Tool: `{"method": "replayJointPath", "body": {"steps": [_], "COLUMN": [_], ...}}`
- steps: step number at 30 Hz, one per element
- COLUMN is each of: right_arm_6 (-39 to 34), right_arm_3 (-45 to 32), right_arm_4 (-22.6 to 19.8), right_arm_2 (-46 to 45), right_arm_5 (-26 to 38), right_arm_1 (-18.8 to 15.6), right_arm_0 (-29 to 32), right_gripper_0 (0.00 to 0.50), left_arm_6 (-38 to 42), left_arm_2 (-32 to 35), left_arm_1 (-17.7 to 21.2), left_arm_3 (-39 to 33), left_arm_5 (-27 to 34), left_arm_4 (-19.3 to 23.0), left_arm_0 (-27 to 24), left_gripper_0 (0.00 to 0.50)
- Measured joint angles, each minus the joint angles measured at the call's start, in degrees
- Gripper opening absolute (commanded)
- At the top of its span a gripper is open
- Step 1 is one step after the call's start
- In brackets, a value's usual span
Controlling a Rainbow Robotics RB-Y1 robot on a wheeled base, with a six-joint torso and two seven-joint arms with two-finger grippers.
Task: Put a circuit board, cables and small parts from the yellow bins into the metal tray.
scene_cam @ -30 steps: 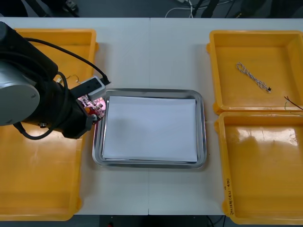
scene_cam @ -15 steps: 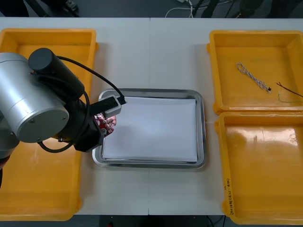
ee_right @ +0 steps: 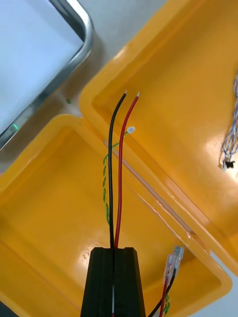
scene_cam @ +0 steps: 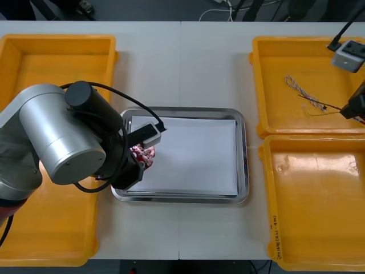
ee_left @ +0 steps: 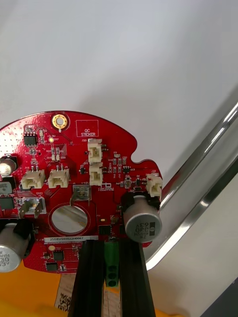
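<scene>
My left gripper (scene_cam: 138, 160) is shut on a round red circuit board (scene_cam: 144, 152) and holds it over the left end of the metal tray (scene_cam: 244, 154). In the left wrist view the fingers (ee_left: 131, 282) clamp the circuit board (ee_left: 74, 168) at its green connector, above the tray's white inside and rim (ee_left: 198, 173). At the right edge, over the far right yellow bin (scene_cam: 274, 63), my right gripper (scene_cam: 349, 108) is shut on a red and yellow cable (scene_cam: 322, 108). Its red and black strands (ee_right: 116, 163) rise from between the shut fingers (ee_right: 131, 277). A twisted blue and white cable (scene_cam: 299, 88) lies in that bin.
The near right yellow bin (scene_cam: 319, 251) sits below the held cable. Two yellow bins stand on the left; the near one (scene_cam: 45, 234) lies partly under my left arm. Bare table runs between the bins beyond the tray.
My left arm carried the circuit board rightward from the tray's left rim to over its white inside. My right gripper came into view over the far right bin, with the red and yellow cable.
</scene>
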Motion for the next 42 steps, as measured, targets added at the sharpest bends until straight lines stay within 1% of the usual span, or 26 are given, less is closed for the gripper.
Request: {"method": "replayJointPath", "body": {"steps": [7,18,25,35,42], "right_arm_6": [0.00,-0.09,-0.12,-0.61,-0.64], "right_arm_3": [-2.33,-4.58,-4.88,-4.89,-4.89], "right_arm_4": [-0.23,0.27,1.98,3.55,4.68], "right_arm_2": [7.70,14.57,16.81,20.13,23.92], "right_arm_5": [0.00,0.00,0.00,0.00,0.00], "right_arm_1": [-0.01,0.29,2.23,5.67,5.98], "right_arm_0": [-3.87,-7.62,-8.94,-10.92,-12.83], "right_gripper_0": [0.000,0.000,0.000,0.000,0.000], "left_arm_6": [0.00,0.00,0.00,0.00,0.00], "left_arm_2": [-2.88,-6.21,-7.38,-7.89,-7.97], "left_arm_1": [-0.01,-0.01,0.02,0.27,0.71], "left_arm_3": [1.20,4.41,6.63,6.81,6.82], "left_arm_5": [-2.08,-6.36,-8.98,-10.59,-11.81], "left_arm_4": [-1.62,-2.37,-2.64,-3.11,-3.77], "left_arm_0": [0.00,0.00,0.01,0.23,1.22], "left_gripper_0": [0.001,0.000,0.001,0.000,0.000]}}
